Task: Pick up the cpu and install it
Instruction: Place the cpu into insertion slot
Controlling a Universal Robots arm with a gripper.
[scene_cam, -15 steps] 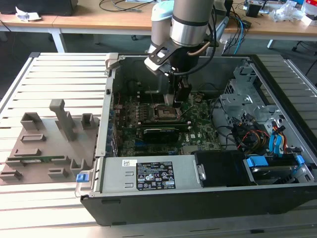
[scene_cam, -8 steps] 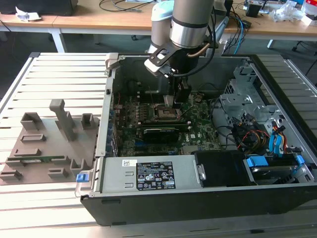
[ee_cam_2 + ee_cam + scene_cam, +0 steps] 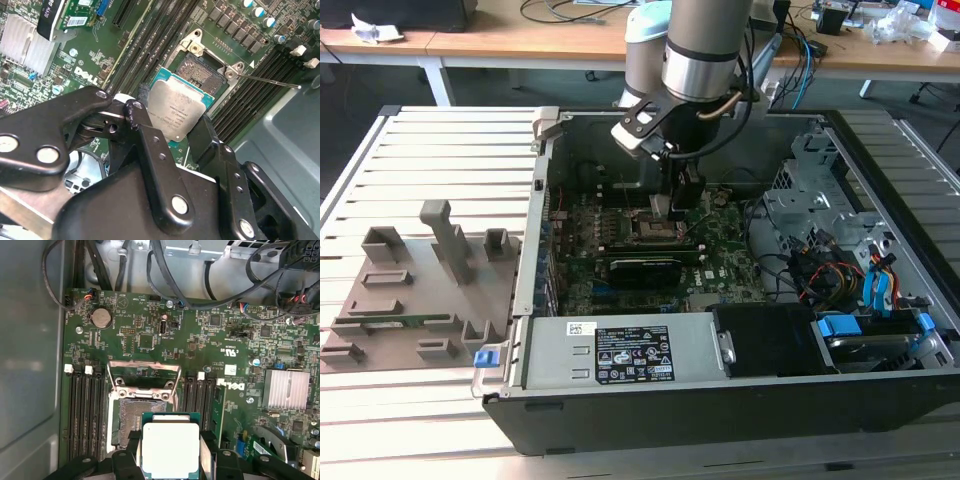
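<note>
You have the pincer (image 3: 170,121) closed on the cpu (image 3: 177,106). In the second wrist view its black fingers (image 3: 136,112) press against two opposite edges of the chip, with the dull silvery lid facing the camera.

The cpu is held level over the near part of the open socket (image 3: 141,412) on the green motherboard (image 3: 150,340). It overlaps the socket only in part, and much of the contact field is uncovered. You cannot tell from these views whether the chip touches the socket.

The socket's metal load bracket (image 3: 145,374) is swung back and lies clear of the opening. Black memory slots (image 3: 85,405) flank the socket on both sides, and a finned silver heatsink (image 3: 286,389) sits well apart from it.

In the exterior view the arm (image 3: 705,50) reaches down into the open computer case (image 3: 740,400), which lies on the slatted counter (image 3: 440,140). A grey parts fixture (image 3: 410,290) rests on the counter toward the exterior view's left, beside the case.
</note>
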